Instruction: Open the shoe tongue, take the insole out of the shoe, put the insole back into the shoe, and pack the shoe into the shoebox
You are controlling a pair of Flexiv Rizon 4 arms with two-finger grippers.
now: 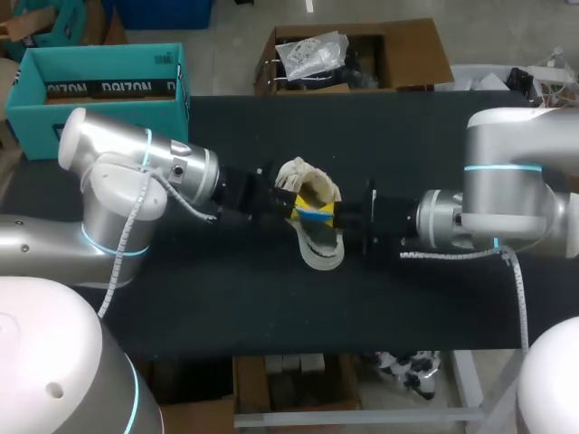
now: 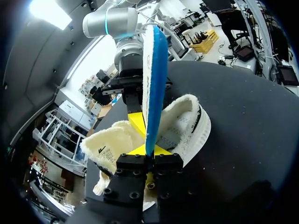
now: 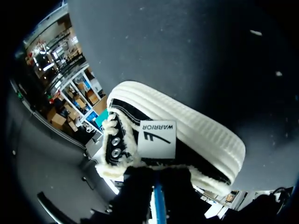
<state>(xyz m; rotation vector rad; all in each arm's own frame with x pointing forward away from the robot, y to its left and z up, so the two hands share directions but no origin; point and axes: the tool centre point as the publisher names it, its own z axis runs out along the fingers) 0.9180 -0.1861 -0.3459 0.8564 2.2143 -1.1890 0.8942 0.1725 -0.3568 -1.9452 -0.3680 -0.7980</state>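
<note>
The left gripper (image 2: 149, 157) is clamped on the blue-edged insole (image 2: 156, 70), upright over the fleecy shoe (image 2: 187, 123) lying mid-way along the table (image 1: 181, 298), while the right gripper (image 1: 338, 218) beside it grips the insole too.

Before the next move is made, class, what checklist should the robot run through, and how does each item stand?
1. Left end effector shut on the insole: ok.
2. Right end effector has a firm grip on the insole: ok.
3. Insole lying flat inside the shoe: not ok, it stands on edge at the opening.
4. Shoe opening spread wide, with the fleece lining exposed: ok.
5. Shoebox top open to receive the shoe: ok.
</note>
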